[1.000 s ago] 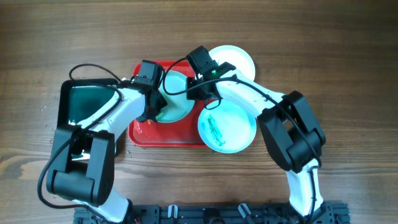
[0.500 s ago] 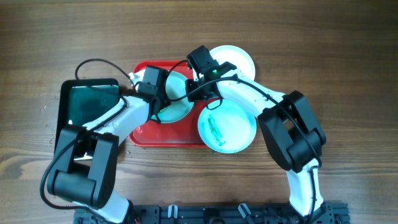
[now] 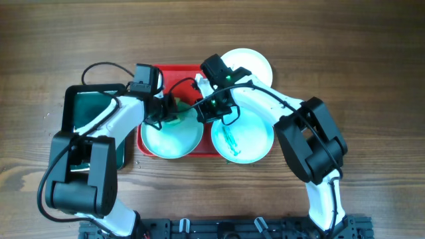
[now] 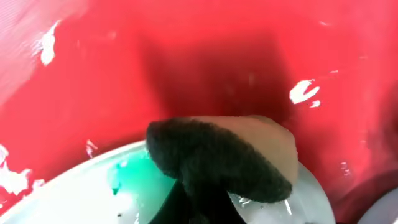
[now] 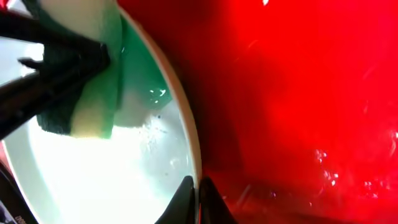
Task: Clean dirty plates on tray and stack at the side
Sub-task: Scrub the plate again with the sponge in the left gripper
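Note:
A pale mint-green plate (image 3: 171, 136) sits on the front part of the red tray (image 3: 147, 143). My left gripper (image 3: 170, 110) is shut on a sponge (image 4: 217, 155) with a dark scrub face and presses it on the plate's far rim (image 4: 74, 193). My right gripper (image 3: 207, 110) is shut on that plate's right rim (image 5: 198, 186); the sponge (image 5: 93, 93) shows there too. A second mint plate (image 3: 242, 136) with a teal smear lies right of the tray. A white plate (image 3: 255, 63) lies at the back right.
A black tray of green water (image 3: 89, 106) stands left of the red tray, under my left arm. The red tray floor (image 5: 298, 93) is wet with droplets. Cables loop over both arms above the tray.
The mint plate has shifted from the tray's back middle toward its front left and looks larger. My left wrist has swung back and left with the sponge. The right gripper keeps its hold on the rim.

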{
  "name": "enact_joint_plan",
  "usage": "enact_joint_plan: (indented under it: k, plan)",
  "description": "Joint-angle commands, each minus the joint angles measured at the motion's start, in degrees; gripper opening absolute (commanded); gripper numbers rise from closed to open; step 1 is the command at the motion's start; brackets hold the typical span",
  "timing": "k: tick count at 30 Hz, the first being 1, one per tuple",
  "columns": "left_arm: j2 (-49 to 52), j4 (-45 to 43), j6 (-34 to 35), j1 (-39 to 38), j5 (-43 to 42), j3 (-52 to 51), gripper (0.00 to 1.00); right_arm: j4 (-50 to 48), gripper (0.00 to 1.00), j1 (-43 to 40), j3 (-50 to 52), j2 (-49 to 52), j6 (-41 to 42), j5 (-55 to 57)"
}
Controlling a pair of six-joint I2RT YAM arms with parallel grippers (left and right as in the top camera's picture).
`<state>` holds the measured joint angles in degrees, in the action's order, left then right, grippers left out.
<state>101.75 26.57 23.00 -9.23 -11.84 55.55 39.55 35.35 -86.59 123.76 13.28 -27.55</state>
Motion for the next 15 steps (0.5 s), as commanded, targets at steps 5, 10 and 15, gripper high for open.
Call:
enact_joint_plan:
  k: [5,10,15]
  plan:
    - [2.5,7.5,3.1,0.6,1.8,0.8,0.04,-6.2,0.04,0.6,0.3,0.9,3.8,5.7]
    - [1.6,8.4,-3.1,0.6,1.9,10.2,0.04,-9.8,0.04,0.6,0.3,0.9,8.0,13.0]
    - [-0.6,9.6,-2.0,1.1,1.9,12.2,0.04,-10.3,0.32,0.6,0.3,0.9,8.3,14.3]
